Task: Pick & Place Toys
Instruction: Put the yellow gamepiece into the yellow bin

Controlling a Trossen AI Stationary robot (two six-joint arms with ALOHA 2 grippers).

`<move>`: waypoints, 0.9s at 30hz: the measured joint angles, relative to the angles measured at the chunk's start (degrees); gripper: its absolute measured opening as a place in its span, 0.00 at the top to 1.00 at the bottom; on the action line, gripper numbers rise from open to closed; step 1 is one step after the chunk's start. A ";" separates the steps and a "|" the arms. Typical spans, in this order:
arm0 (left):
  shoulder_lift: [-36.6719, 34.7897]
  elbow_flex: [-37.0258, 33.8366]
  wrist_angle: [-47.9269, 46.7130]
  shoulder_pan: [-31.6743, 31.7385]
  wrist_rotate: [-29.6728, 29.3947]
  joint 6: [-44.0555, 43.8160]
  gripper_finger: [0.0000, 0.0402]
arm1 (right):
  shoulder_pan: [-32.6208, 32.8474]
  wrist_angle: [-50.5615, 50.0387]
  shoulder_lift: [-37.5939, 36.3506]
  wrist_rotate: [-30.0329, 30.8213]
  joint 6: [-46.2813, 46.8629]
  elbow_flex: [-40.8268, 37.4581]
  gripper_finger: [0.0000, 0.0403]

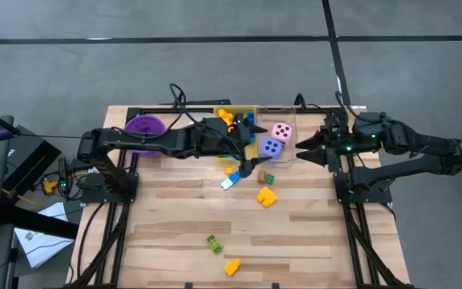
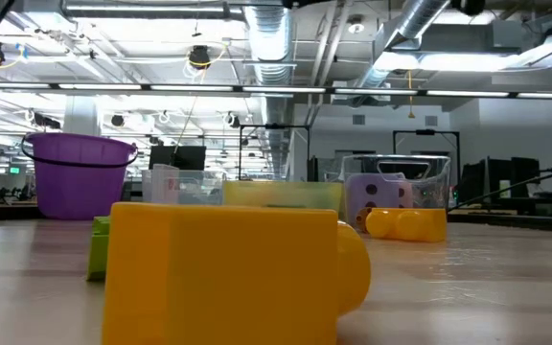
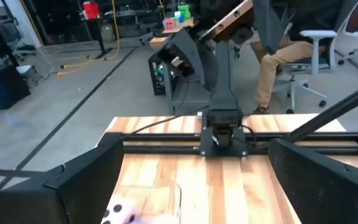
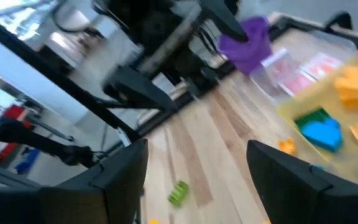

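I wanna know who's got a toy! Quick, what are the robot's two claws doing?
Left gripper: open, holding nothing, over the bins.
Right gripper: open, holding nothing, beside the clear bin.

A: Non-task items, far edge of the counter (image 1: 311, 241)?

B: Purple round bowl (image 1: 144, 126) at the far left corner, upright. Yellow bin (image 1: 251, 128) near the middle of that edge, clear bin (image 1: 289, 112) just beside it on the right; whether the two touch cannot be told.

A: Low view agrees?

B: Yes. The bowl stands left, the yellow bin centre, the clear bin right, all along the back edge.

A: Beyond the counter?

B: Grey floor (image 1: 215, 56) with dark lines. In the left wrist view, a person (image 3: 278, 56) in tan trousers sits on a white office chair (image 3: 312, 59) past the counter's end. Ceiling ducts (image 2: 266, 38) show overhead in the low view.
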 joint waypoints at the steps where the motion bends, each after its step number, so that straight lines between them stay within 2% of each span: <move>1: 0.55 0.70 -0.11 -0.19 -0.17 0.00 0.02 | 0.39 1.15 -0.25 0.00 -0.20 -0.01 0.34; 6: 2.90 5.00 -0.70 -1.14 -0.91 3.70 0.02 | 1.45 7.51 -2.00 -1.70 -2.37 -0.02 0.34; 14: 7.01 13.20 -4.45 -1.18 -6.63 4.11 0.03 | 1.70 12.79 -4.85 -4.30 -5.92 -0.02 0.34; 21: 11.47 14.21 -6.65 -1.70 -6.74 4.00 0.03 | 1.70 13.53 -7.89 -6.68 -7.75 0.00 0.34; 27: 16.46 14.21 -13.23 -3.05 -3.19 3.85 0.04 | 1.70 14.47 -8.63 -10.34 -7.36 0.00 0.34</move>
